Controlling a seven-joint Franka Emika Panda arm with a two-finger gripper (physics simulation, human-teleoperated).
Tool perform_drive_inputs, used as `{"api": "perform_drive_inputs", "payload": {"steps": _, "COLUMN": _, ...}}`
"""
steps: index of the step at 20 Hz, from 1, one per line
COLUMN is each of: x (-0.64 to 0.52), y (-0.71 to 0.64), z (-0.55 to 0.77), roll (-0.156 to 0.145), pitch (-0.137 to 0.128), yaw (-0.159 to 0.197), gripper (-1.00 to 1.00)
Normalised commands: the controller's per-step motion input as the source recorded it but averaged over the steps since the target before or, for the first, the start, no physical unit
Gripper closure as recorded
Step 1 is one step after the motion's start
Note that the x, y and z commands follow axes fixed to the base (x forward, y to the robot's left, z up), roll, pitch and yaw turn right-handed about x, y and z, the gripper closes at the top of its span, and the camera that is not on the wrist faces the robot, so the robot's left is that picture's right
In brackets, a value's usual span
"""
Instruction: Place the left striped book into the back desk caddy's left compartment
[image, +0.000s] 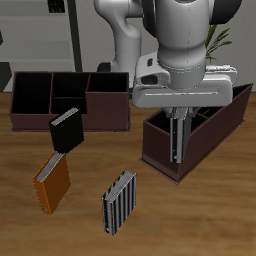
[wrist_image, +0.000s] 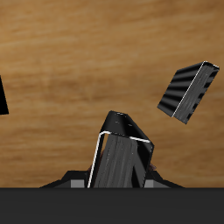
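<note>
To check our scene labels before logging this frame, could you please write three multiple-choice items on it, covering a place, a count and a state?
1. Where is the orange-brown book?
A. Inside a caddy
B. On the table, nearer the front edge than the black book
C. In the gripper

2. How many desk caddies stand on the table?
A. One
B. Two
C. Three

3. What is the gripper's state?
A. Open and empty
B. Shut on the orange-brown book
C. Shut on a striped book

Answers:
1 B: the orange-brown book lies on the table, in front of the black book.
2 B: only the back desk caddy and the slanted-divider caddy show.
3 C: the gripper pinches the left striped book, as the wrist view shows.
</note>
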Motion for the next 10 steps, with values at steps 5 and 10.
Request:
{"api": "perform_drive_inputs", "payload": {"steps": 5, "x": -0.52, "y": -0.40, "z": 0.27, "roll": -0.006, "pitch": -0.059, "yaw": 0.034, "gripper": 1.00}}
{"api": "perform_drive_inputs", "payload": {"steps": 10, "x": -0.44, "y": -0.41, "z": 0.11, "roll": -0.015, "pitch": -0.047, "yaw": 0.050, "gripper": 1.00}}
